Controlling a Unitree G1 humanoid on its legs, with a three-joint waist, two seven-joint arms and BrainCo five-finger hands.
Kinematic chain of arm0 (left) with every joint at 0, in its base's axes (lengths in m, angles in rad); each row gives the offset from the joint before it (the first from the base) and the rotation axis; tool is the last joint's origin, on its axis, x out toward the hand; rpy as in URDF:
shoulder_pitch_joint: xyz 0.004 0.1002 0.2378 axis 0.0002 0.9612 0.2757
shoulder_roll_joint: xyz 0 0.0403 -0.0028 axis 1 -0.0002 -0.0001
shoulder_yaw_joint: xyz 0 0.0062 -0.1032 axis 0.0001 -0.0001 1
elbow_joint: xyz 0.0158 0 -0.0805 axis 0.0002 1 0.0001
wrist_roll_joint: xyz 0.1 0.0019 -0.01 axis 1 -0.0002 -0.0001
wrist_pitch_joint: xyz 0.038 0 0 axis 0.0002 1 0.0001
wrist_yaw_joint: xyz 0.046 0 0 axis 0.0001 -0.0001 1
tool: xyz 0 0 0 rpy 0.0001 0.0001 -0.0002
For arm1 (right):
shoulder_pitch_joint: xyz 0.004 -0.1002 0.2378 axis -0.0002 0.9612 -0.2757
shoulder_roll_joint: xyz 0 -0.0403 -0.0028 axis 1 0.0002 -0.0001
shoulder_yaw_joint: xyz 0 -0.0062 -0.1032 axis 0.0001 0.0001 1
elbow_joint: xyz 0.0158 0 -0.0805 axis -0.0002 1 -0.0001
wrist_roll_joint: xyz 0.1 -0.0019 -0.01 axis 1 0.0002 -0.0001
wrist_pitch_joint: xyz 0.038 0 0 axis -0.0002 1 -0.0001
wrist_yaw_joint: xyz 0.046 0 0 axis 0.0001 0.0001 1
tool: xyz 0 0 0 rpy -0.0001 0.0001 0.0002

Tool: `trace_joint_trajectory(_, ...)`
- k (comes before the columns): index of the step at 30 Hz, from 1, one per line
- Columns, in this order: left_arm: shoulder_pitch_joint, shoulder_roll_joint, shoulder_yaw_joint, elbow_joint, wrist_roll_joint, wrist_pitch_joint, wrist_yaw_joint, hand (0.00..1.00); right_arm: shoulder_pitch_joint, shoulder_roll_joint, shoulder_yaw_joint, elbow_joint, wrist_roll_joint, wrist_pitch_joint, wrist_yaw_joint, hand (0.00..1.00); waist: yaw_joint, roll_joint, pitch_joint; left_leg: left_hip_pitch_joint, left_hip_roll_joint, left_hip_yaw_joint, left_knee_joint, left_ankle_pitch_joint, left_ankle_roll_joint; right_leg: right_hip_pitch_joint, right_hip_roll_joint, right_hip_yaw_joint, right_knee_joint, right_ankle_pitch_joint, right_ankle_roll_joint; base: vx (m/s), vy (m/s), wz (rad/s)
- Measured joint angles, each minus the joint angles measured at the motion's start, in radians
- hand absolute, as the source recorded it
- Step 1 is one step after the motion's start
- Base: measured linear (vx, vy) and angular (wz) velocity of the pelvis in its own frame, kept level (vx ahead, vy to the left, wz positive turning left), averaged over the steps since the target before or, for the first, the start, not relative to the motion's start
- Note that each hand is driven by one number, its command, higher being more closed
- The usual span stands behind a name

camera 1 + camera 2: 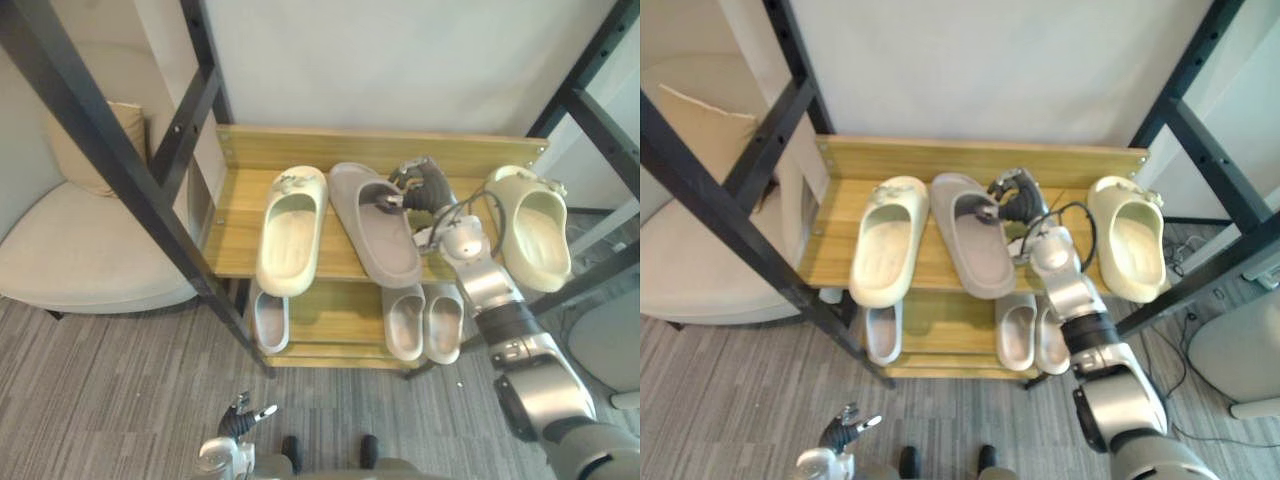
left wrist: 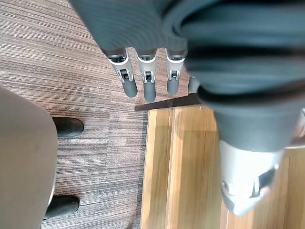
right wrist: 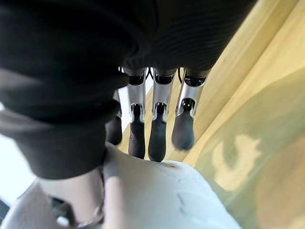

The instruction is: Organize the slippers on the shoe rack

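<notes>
The wooden shoe rack [image 1: 380,150] carries three slippers on its top shelf: a cream one [image 1: 292,228] at the left, a grey one [image 1: 375,228] in the middle and a second cream one [image 1: 530,228] at the right. My right hand [image 1: 418,187] is at the grey slipper's strap, fingers [image 3: 157,131] on top of it and the thumb reaching into the opening, pinching it. Three smaller grey slippers [image 1: 405,322] lie on the lower shelf, one [image 1: 270,320] at the left and two at the right. My left hand [image 1: 240,420] hangs low over the carpet in front of the rack, fingers [image 2: 145,83] straight and holding nothing.
Slanted black metal frame bars [image 1: 120,170] cross in front of the rack's left side, and more bars [image 1: 590,110] stand at the right. A cream armchair [image 1: 80,250] sits to the left. A white wall backs the rack, and grey carpet [image 1: 130,390] lies in front.
</notes>
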Motion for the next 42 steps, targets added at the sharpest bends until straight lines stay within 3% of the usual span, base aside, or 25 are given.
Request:
trace_joint_trajectory(9, 0.0, 0.002, -0.006, -0.002, -0.003, 0.0, 0.0, 0.0, 0.023, 0.0, -0.004, -0.02, 0.019, -0.004, -0.005, 1.0, -0.001, -0.002, 0.001, 0.001, 0.002, 0.001, 0.0, 0.0, 0.0, 0.001, 0.001, 0.001, 0.001, 0.0, 0.0, -0.02, -0.012, 0.0)
trace_joint_trajectory(19, 0.001, 0.0, 0.005, -0.002, 0.006, 0.004, 0.0, 0.0, 0.254, 0.02, -0.108, -0.318, 0.04, -0.018, -0.033, 1.0, -0.011, -0.002, 0.001, 0.005, 0.008, 0.0, 0.011, -0.008, 0.0, 0.001, 0.001, -0.001, 0.015, 0.0, 0.0, 0.0, -0.002, 0.0)
trace_joint_trajectory(30, 0.011, 0.0, 0.007, 0.0, 0.029, 0.005, -0.001, 0.0, 0.42, 0.074, -0.17, -0.661, 0.114, -0.119, -0.04, 1.0, -0.038, -0.001, -0.014, 0.005, 0.012, 0.006, 0.037, -0.019, -0.005, 0.012, 0.0, 0.004, 0.013, -0.005, 0.006, -0.04, -0.029, -0.02)
trace_joint_trajectory(38, 0.022, 0.001, 0.006, 0.015, 0.04, 0.003, -0.019, 0.0, 0.56, 0.078, -0.156, -0.804, 0.32, -0.154, 0.102, 1.0, -0.058, -0.003, -0.045, 0.029, 0.01, 0.024, 0.036, -0.019, -0.005, 0.022, -0.003, 0.012, 0.014, -0.004, 0.006, -0.03, -0.007, -0.05)
trace_joint_trajectory(42, 0.021, 0.0, 0.0, 0.042, 0.046, -0.002, -0.021, 0.0, 0.673, 0.062, -0.08, -0.81, 0.437, -0.162, 0.19, 1.0, -0.066, 0.001, -0.06, 0.056, 0.01, 0.025, 0.036, -0.02, -0.006, 0.052, -0.002, 0.011, 0.006, -0.004, 0.006, -0.05, -0.013, -0.03)
